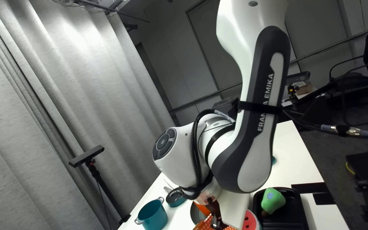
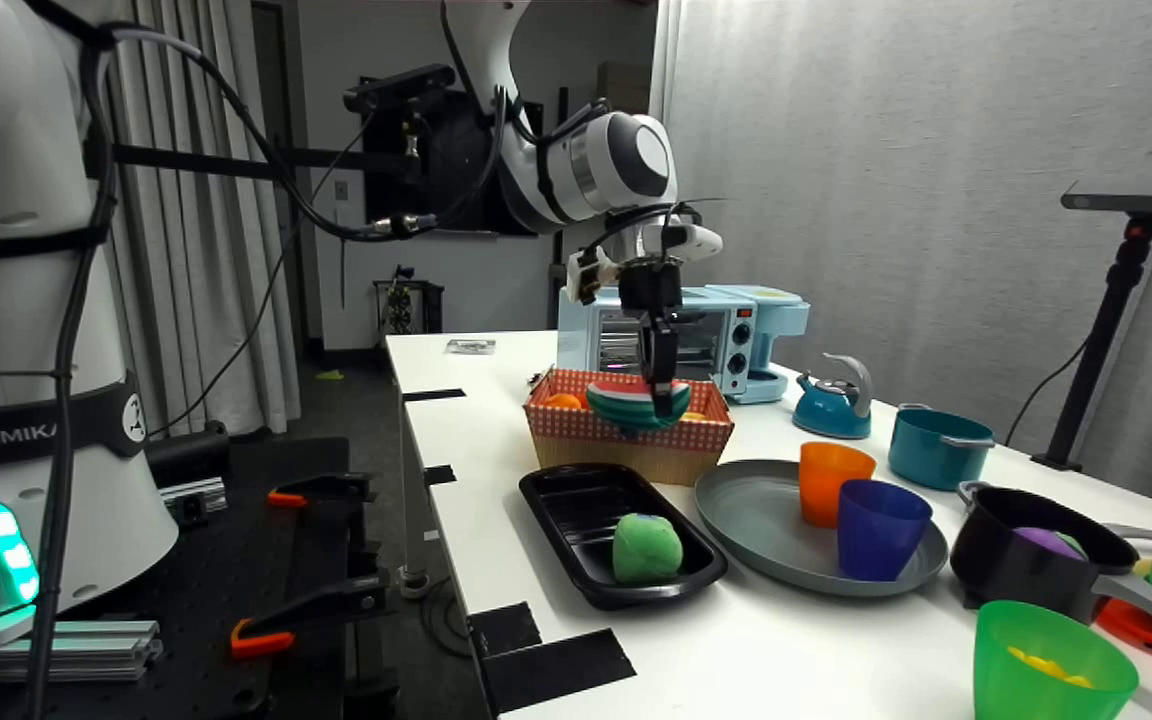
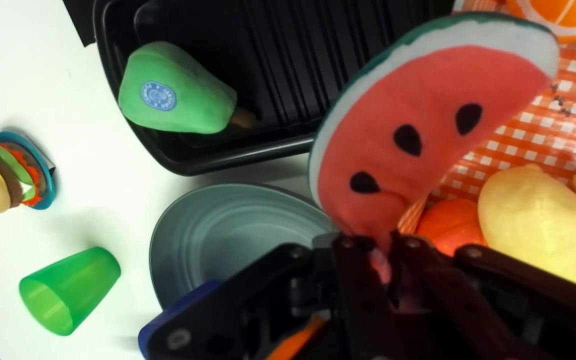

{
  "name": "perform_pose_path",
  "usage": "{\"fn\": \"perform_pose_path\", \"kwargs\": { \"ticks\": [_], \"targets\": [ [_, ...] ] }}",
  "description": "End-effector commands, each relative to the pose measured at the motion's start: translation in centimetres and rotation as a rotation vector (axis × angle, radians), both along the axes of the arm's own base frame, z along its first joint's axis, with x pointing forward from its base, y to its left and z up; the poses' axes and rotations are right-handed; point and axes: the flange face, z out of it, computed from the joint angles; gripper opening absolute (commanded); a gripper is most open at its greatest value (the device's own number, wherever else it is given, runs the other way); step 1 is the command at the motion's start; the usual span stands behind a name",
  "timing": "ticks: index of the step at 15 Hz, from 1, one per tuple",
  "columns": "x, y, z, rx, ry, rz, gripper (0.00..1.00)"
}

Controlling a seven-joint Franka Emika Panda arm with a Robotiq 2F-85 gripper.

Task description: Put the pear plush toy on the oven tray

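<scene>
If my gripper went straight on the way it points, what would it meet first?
Probably the rectangular red-checked, tan-sided basket below the black gripper, with the red half-moon watermelon plush in its grip touching first. Whether at the rim or inside, depth leaves unclear.

Wrist view: oven tray (image 3: 288, 65) cut off by top edge; label lettering (image 3: 158, 96) on pear plush toy (image 3: 188, 90) too small to read. Lower end of watermelon toy (image 3: 433, 110) hidden in tool (image 3: 384, 249). Burger toy (image 3: 10, 175) clipped by left edge, orange-slice toy (image 3: 573, 15) by top and right edges; dark-blue cup (image 3: 178, 315) mostly behind tool. In exterior view: far end of pear plush toy (image 2: 647, 552) out of sight; green cup (image 2: 1041, 697) cut off by bottom edge, yellow contents (image 2: 1048, 666) too small to tell.
</scene>
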Motion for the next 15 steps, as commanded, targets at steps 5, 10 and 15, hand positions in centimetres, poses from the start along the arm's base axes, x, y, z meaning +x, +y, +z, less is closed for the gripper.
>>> {"fn": "perform_pose_path", "kwargs": {
  "ticks": [5, 10, 15],
  "targets": [
    [0.8, 3.2, -0.9, -0.095, 0.004, 0.155, 0.03],
    [0.8, 5.7, -1.0, -0.148, -0.020, 0.262, 0.03],
    [0.6, 7.0, -0.4, -0.213, -0.068, 0.327, 0.03]
  ]
}}
